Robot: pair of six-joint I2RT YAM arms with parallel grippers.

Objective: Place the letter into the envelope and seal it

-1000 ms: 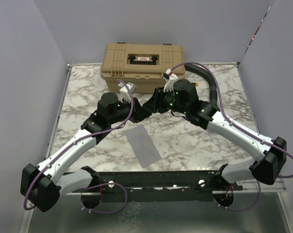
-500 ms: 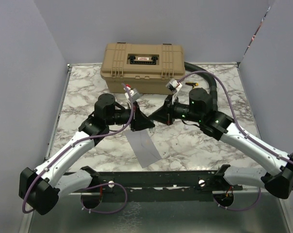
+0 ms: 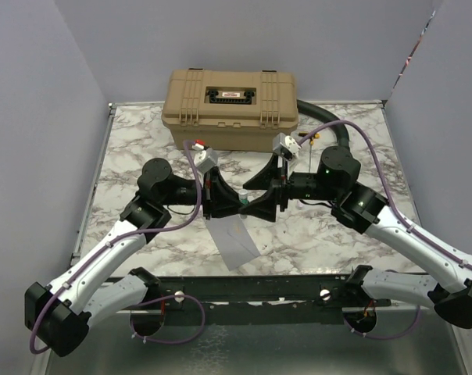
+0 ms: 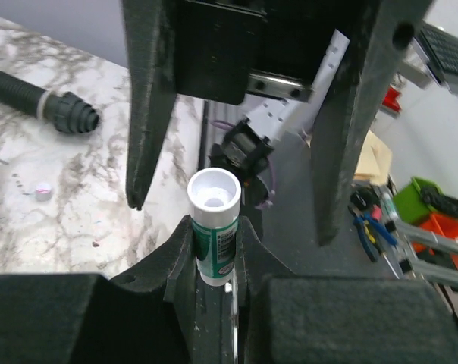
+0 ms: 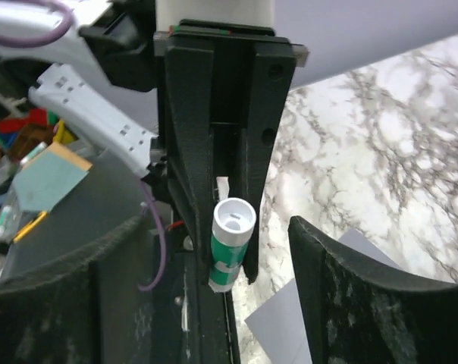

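The grey-lavender envelope (image 3: 234, 238) lies flat on the marble table, near the front edge; a corner of it shows in the right wrist view (image 5: 297, 318). The tan-brown letter is not in view. My left gripper (image 3: 234, 201) is shut on a green-and-white glue stick (image 4: 214, 227) and holds it above the envelope's far end. The stick's white end points up. The right gripper (image 5: 218, 227) is wide open, its fingers either side of the stick (image 5: 233, 243) without touching it.
A tan hard case (image 3: 231, 107) stands at the table's back. A black corrugated hose (image 3: 330, 125) curves behind the right arm and also shows in the left wrist view (image 4: 54, 106). A small pink scrap (image 4: 42, 189) lies on the marble.
Both grippers have moved from near the case toward the front. They now face each other over the envelope, and the right gripper's open fingers have come round the glue stick.
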